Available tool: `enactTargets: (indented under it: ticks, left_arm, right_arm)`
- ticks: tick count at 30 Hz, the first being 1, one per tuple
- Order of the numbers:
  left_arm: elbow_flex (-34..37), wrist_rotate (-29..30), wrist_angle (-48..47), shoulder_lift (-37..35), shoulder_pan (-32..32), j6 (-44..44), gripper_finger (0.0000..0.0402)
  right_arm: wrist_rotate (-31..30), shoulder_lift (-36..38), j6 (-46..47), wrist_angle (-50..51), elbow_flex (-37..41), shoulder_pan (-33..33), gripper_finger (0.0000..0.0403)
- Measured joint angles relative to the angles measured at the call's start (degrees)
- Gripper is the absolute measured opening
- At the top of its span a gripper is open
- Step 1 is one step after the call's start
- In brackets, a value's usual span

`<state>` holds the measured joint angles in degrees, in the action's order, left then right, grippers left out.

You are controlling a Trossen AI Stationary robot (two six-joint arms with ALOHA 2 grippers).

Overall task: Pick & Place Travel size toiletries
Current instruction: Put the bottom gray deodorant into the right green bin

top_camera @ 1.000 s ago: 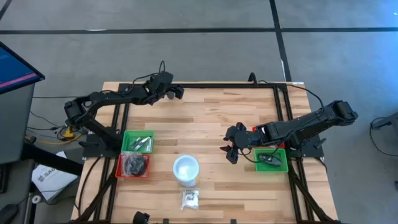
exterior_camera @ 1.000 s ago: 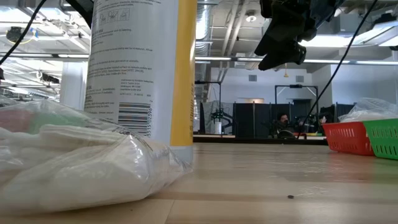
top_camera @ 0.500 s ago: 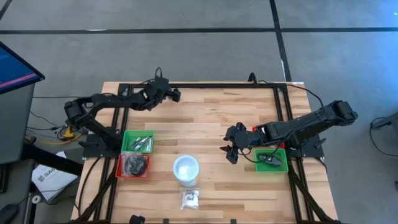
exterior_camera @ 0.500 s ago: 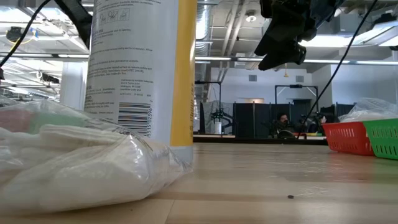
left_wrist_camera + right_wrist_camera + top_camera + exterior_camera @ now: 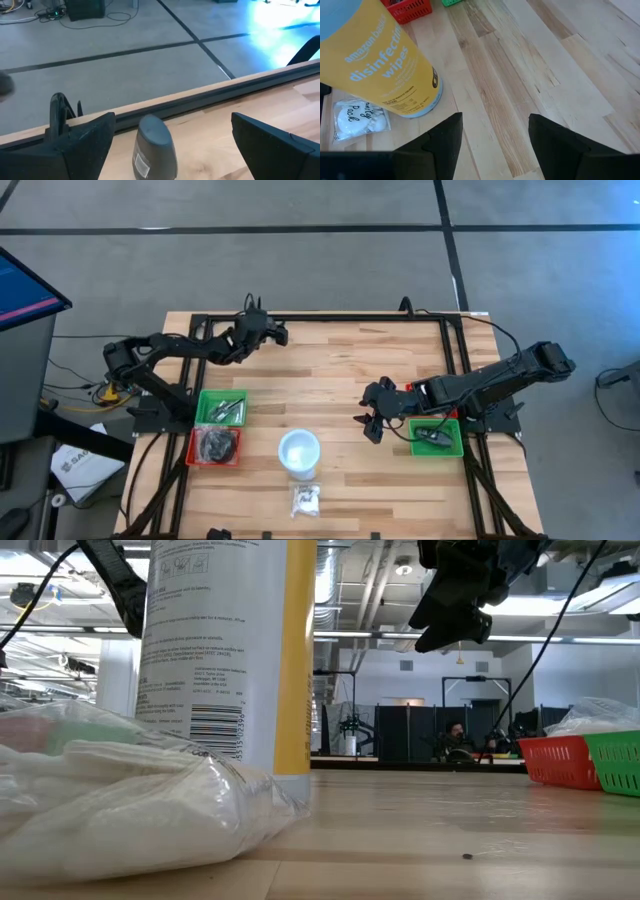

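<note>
- Left pincer: held above the table near its far edge, toward the far left corner; its fingers are spread wide with nothing between them. In the left wrist view a grey rounded piece shows between the fingers, in front of the table's dark edge rail.
- Right pincer: raised over the right half of the table, just beside the green tray at the right edge; fingers apart and empty.
- Wipes canister: stands upright near the middle of the front edge; white lid from above, yellow body marked "disinfecting wipes" in the right wrist view.
- Wrapped white toiletries: a clear packet lying on the table at the front edge, just beside the canister on its near side.
- Silvery sticks: lying in the green tray at the left edge.
- Black discs: piled in the red tray, which touches that green tray on its front side.
- Dark oblong piece: lying in the green tray at the right edge.
</note>
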<state>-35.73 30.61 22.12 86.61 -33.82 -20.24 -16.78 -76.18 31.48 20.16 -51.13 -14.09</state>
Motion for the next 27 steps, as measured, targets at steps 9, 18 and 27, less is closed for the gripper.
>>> enactTargets:
  ticks: [9, 18, 27]
  left_arm:
    - [0.8, -0.5, 2.2, 1.4, 0.0, -0.2, 0.0385]
    - [0.8, -2.5, 7.2, 7.3, -0.1, -1.5, 0.0385]
    - [0.8, -2.4, 12.3, 11.1, -0.2, -1.5, 0.0385]
  right_arm:
    - [0.0, 0.0, 0.0, -0.1, 0.0, 0.0, 0.0216]
    - [0.0, 0.0, 0.0, -0.2, 0.0, 0.0, 0.0216]
    - [0.0, 0.0, -0.5, -0.2, 0.0, 0.0, 0.0216]
